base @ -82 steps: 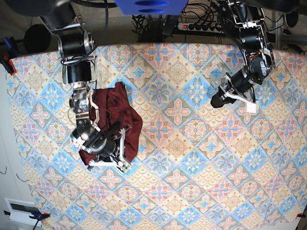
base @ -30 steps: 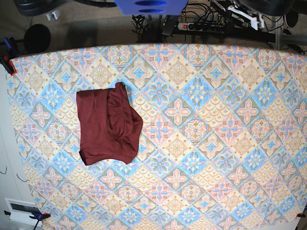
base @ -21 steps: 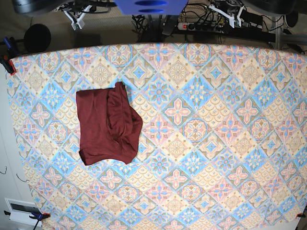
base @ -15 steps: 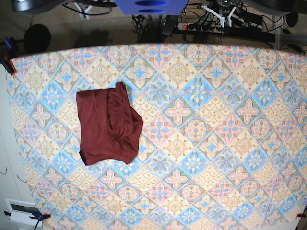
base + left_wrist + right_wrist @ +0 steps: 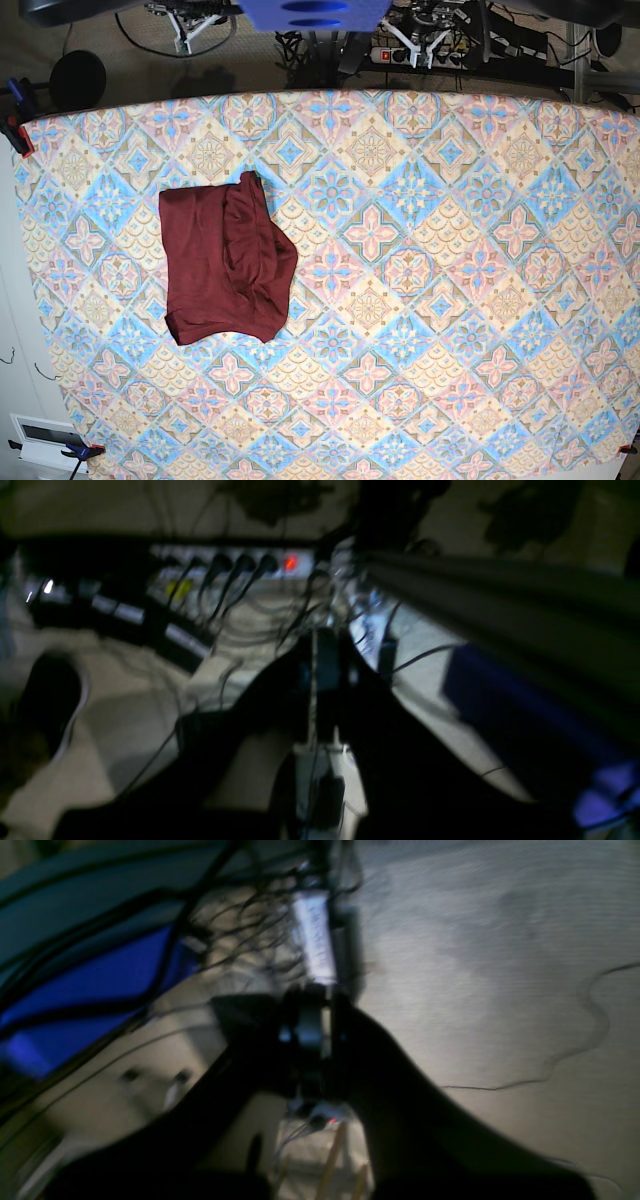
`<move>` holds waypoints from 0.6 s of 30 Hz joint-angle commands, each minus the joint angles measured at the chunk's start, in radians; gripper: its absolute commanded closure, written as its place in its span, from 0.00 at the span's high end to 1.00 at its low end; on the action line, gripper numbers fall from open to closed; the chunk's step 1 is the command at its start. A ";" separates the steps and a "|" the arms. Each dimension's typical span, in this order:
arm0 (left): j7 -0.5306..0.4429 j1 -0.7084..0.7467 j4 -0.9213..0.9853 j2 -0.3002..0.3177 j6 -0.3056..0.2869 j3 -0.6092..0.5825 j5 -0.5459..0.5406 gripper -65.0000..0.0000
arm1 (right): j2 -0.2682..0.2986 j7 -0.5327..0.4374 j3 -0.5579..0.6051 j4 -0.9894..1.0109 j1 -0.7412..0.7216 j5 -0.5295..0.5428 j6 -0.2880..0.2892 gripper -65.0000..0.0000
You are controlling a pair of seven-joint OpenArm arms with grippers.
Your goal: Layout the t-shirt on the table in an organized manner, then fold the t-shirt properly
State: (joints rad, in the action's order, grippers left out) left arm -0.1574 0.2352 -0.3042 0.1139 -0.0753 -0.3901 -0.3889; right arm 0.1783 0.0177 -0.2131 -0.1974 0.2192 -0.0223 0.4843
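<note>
t-shirt point(image 5: 225, 260): folded, lying on the patterned surface point(image 5: 450, 300), no readable print.
My left hand point(image 5: 320, 665): pressed together, empty.
My right hand point(image 5: 310, 1025): pressed together, empty.

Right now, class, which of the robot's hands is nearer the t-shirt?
Right. The right hand sits beyond the table's far edge above the t-shirt; the left hand is further along that edge.

Both arms off the t-shirt point(image 5: 225, 262), retracted
</note>
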 commanded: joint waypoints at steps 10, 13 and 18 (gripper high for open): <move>-0.001 -0.047 0.006 -0.050 0.004 -0.048 -0.002 0.00 | -0.026 -0.009 -0.004 0.003 -0.048 0.011 -0.206 0.05; -0.001 -0.049 0.004 -0.050 0.004 -0.046 -0.003 0.00 | -0.043 -0.009 -0.004 0.003 -0.048 0.011 -0.258 0.05; -0.001 -0.049 0.001 -0.052 0.004 -0.045 -0.005 0.00 | -0.043 -0.009 -0.001 0.002 -0.048 0.006 -0.269 0.05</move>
